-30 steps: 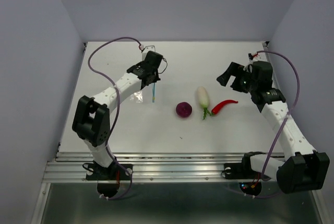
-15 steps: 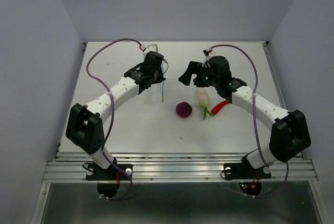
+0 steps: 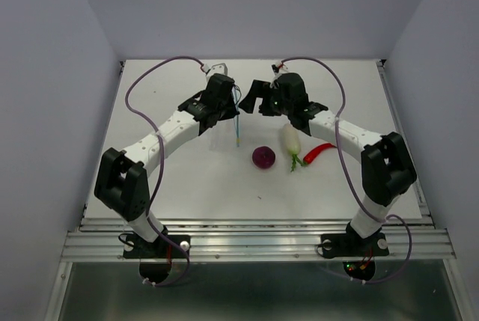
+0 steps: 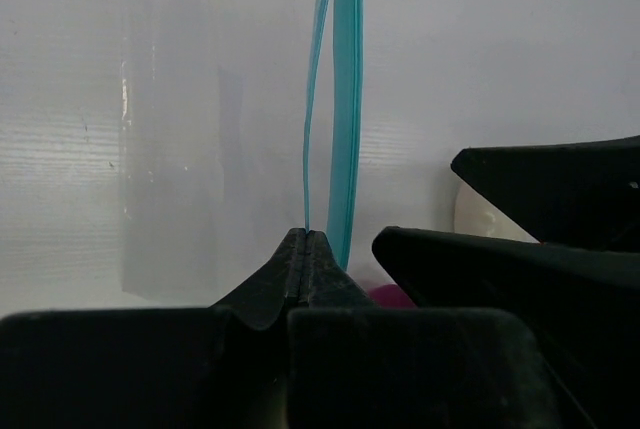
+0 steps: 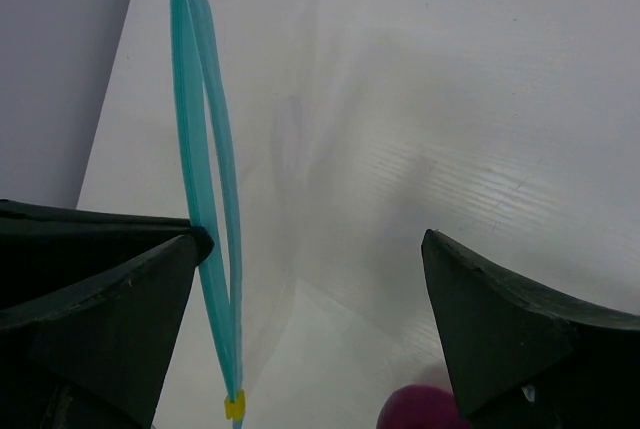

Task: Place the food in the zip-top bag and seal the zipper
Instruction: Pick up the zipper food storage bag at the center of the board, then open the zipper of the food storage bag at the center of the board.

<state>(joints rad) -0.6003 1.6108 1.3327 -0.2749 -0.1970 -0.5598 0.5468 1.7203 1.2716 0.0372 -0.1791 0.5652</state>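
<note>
My left gripper (image 3: 230, 105) is shut on one lip of the light blue zipper (image 3: 237, 128) and holds the clear zip-top bag (image 3: 221, 131) up, hanging over the table. In the left wrist view the pinched fingers (image 4: 305, 249) grip one strip of the zipper (image 4: 346, 99), and the two strips stand slightly apart. My right gripper (image 3: 251, 99) is open and empty, close to the right of the bag mouth; in its own view it (image 5: 315, 241) faces the zipper (image 5: 205, 199). The purple ball (image 3: 263, 157), white radish (image 3: 290, 138) and red chili (image 3: 319, 152) lie on the table.
The white table (image 3: 165, 186) is walled by grey panels on three sides. A small yellow tab (image 5: 234, 407) sits at the zipper's lower end. The purple ball (image 5: 425, 407) lies just below the right gripper. Metal rails run along the near edge (image 3: 247, 235).
My right arm has swung from the far right side of the table leftwards to beside the bag. My left gripper has moved the bag slightly to the right and holds it raised.
</note>
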